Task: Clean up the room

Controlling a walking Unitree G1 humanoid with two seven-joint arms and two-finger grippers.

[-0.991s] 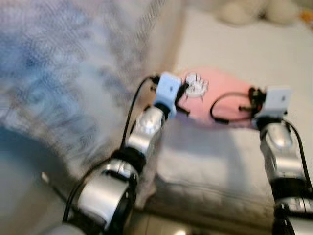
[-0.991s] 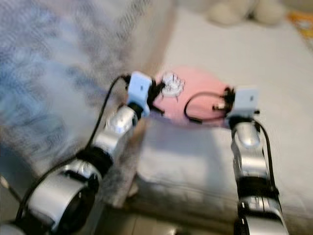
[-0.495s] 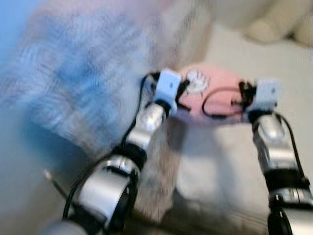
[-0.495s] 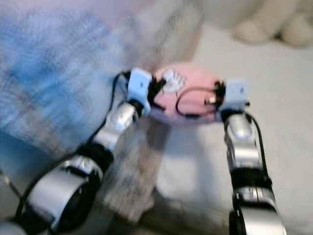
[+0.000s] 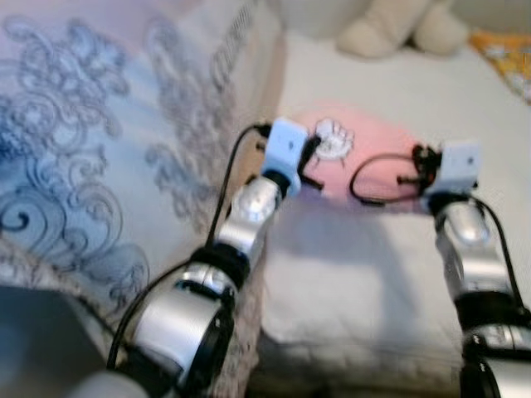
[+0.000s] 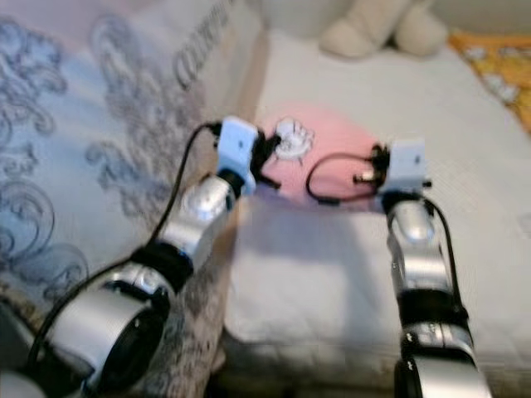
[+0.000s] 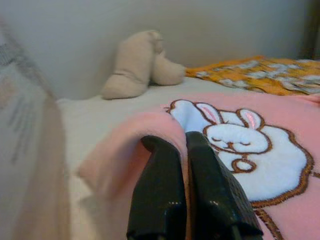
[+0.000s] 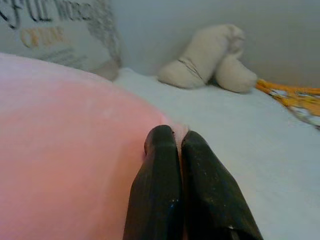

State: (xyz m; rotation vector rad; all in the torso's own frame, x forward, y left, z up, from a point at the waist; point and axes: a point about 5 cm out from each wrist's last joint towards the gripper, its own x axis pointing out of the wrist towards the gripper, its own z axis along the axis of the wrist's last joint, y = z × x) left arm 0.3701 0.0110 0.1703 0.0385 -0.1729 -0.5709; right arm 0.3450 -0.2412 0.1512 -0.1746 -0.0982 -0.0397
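A pink cloth (image 5: pixel 373 162) with a white rabbit picture (image 7: pixel 242 150) is held up over the white bed (image 5: pixel 398 91) between my two arms. My left gripper (image 7: pixel 180 145) is shut on its left edge, the pink fabric pinched between the black fingers (image 7: pixel 157 190). My right gripper (image 8: pixel 172 137) is shut on the cloth's right edge. In the eye views the left wrist (image 5: pixel 286 153) and right wrist (image 5: pixel 456 166) stand at about the same height, with the cloth stretched between them.
A grey-blue patterned blanket (image 5: pixel 91 157) covers the left side. A beige plush toy (image 5: pixel 402 29) lies at the far end of the bed. An orange patterned cloth (image 5: pixel 506 58) lies at the far right. A white mattress (image 5: pixel 357 290) sits under my arms.
The camera has swung and the picture has sharpened. Both grippers still hold the pink cloth, in about the same pose.
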